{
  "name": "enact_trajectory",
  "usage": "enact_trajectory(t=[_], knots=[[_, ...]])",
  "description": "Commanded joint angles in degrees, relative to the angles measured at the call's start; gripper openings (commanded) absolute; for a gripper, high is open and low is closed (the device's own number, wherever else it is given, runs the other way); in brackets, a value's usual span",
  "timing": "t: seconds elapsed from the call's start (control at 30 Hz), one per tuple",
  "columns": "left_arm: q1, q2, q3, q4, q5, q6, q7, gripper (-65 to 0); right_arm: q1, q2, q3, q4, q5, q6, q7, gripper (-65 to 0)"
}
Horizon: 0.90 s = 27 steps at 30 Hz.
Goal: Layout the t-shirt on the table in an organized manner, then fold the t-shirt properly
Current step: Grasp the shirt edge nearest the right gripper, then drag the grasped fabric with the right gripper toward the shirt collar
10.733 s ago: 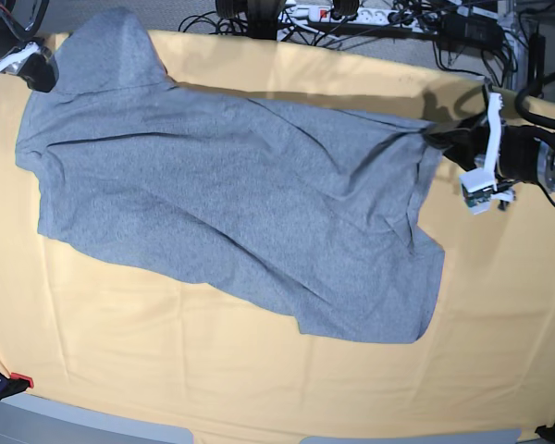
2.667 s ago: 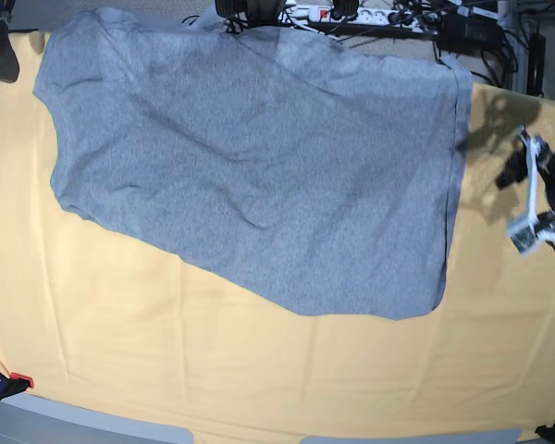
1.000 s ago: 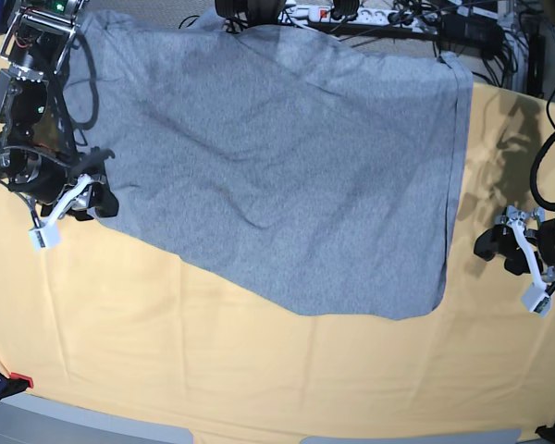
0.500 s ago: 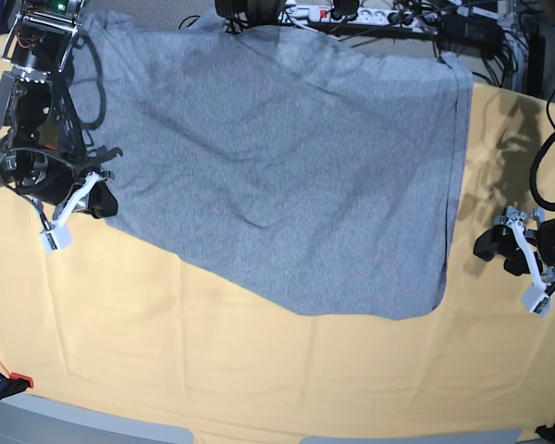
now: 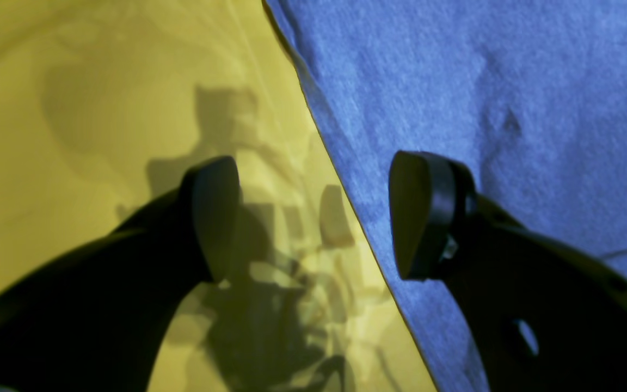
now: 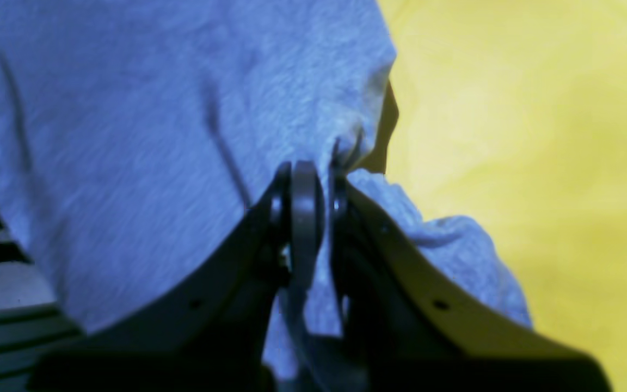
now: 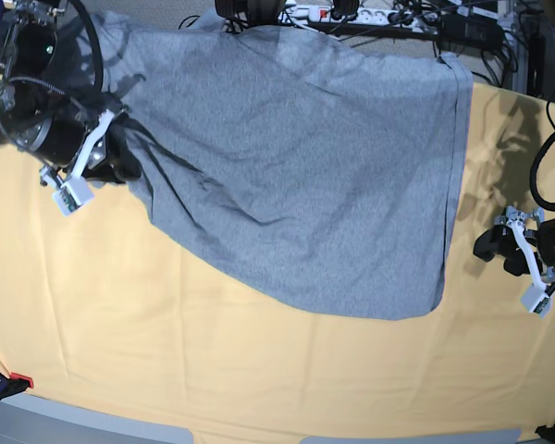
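Observation:
The grey t-shirt lies plain side up across the far part of the table. At its left edge my right gripper is shut on a pinch of the fabric, and creases run out from the grip. In the right wrist view the jaws are pressed together with the t-shirt bunched between them, above the table. My left gripper stands open above the cloth just right of the shirt's right edge. In the left wrist view the gripper straddles that edge of the t-shirt, touching nothing.
Power strips and tangled cables lie beyond the table's far edge, where the shirt's top edge reaches. A small clamp sits at the front left corner. Bare yellow-orange cloth fills the front strip.
My right gripper shut on the shirt's left edge, then moved up and to the right, dragging that edge inward and creasing it. The left arm has let go of the shirt and moved aside and down.

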Motion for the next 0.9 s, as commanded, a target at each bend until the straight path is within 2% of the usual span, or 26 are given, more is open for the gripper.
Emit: enact_trajectory(t=[0.0, 0.1, 0.33, 0.4, 0.6, 0.87], knots=[[-1.3, -1.3, -0.8, 0.7, -0.7, -0.2, -1.1, -21.7, -0.7, 0.7, 0.3, 1.0, 0.9, 0.3, 0.9, -65.0], [-1.3, -1.3, -0.8, 0.7, -0.7, -0.2, -1.2, -21.7, -3.6, 0.7, 0.3, 1.0, 1.7, 0.3, 0.9, -65.0], [-1.3, -1.3, -0.8, 0.7, -0.6, -0.2, -2.0, -21.7, -5.0, 0.8, 0.3, 1.0, 10.6, 0.3, -2.8, -65.0], [-1.3, -1.3, -0.8, 0.7, -0.6, -0.2, -2.0, -21.7, -4.9, 0.8, 0.3, 1.0, 11.6, 0.3, -2.7, -61.6], [-1.3, -1.3, -0.8, 0.7, -0.4, -0.2, -2.0, -21.7, -1.7, 0.8, 0.3, 1.0, 10.4, 0.3, -2.8, -65.0], [-1.3, -1.3, -0.8, 0.7, 1.4, -0.1, -2.2, -21.7, 0.2, 0.7, 0.3, 4.7, 10.4, 0.3, -2.5, -65.0]])
